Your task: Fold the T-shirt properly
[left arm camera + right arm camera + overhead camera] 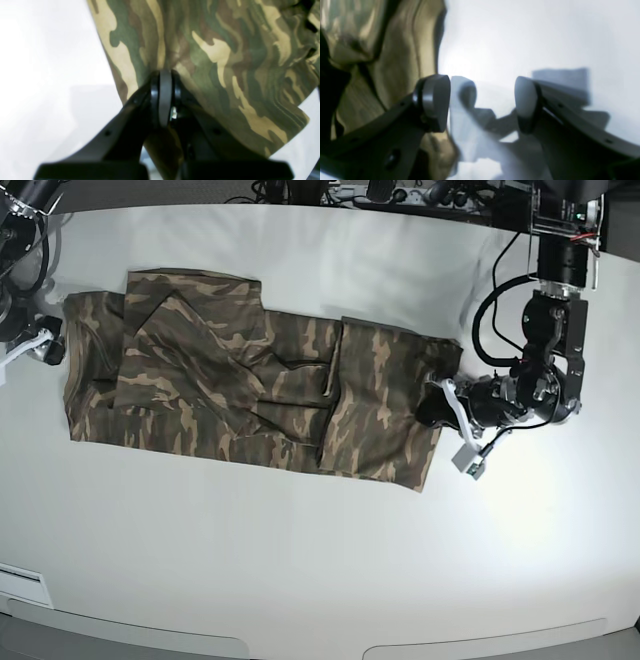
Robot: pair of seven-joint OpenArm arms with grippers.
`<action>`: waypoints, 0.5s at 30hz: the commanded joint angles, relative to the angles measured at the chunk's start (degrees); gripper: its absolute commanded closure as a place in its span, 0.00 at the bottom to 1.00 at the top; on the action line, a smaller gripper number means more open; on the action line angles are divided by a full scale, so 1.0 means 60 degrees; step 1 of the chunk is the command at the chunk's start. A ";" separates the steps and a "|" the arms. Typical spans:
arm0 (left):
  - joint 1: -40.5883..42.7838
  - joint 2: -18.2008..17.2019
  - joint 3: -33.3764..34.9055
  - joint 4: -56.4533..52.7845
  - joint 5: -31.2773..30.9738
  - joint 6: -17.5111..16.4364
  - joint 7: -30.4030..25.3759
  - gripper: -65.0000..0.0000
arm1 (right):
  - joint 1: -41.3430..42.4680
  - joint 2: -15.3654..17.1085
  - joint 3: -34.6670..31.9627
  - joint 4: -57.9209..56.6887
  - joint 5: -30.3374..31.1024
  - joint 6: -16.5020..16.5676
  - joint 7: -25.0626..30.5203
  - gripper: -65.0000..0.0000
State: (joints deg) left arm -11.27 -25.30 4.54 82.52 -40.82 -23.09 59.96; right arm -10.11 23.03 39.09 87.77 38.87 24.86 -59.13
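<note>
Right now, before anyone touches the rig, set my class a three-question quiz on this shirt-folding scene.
1. True or false: the left gripper is shut on the T-shirt.
2. The right gripper is: A) open beside the shirt, B) clamped on a sleeve, C) out of view.
3. What surface does the shirt lie on?

Key: 1 true; 2 A; 3 the white table.
</note>
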 commanded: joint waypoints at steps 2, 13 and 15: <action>0.0026 -0.0331 -0.0015 -0.0040 0.0477 0.0215 0.0652 1.00 | 0.0095 0.0211 0.0047 0.0080 0.0463 0.0153 -0.0004 0.35; 0.0018 -0.0492 -0.0018 -0.0040 -0.0280 0.0211 0.0641 1.00 | 0.0073 -0.0681 0.0022 0.0076 0.1836 0.1162 -0.0678 0.35; 0.0022 -0.0492 -0.0018 -0.0040 -0.0441 0.0208 0.0645 1.00 | 0.0073 -0.0831 -0.0095 0.0076 0.2473 0.1395 -0.1016 0.35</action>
State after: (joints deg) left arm -11.14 -27.44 4.49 82.35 -45.30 -22.65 60.60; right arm -9.93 17.34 38.50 87.64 53.91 33.30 -64.62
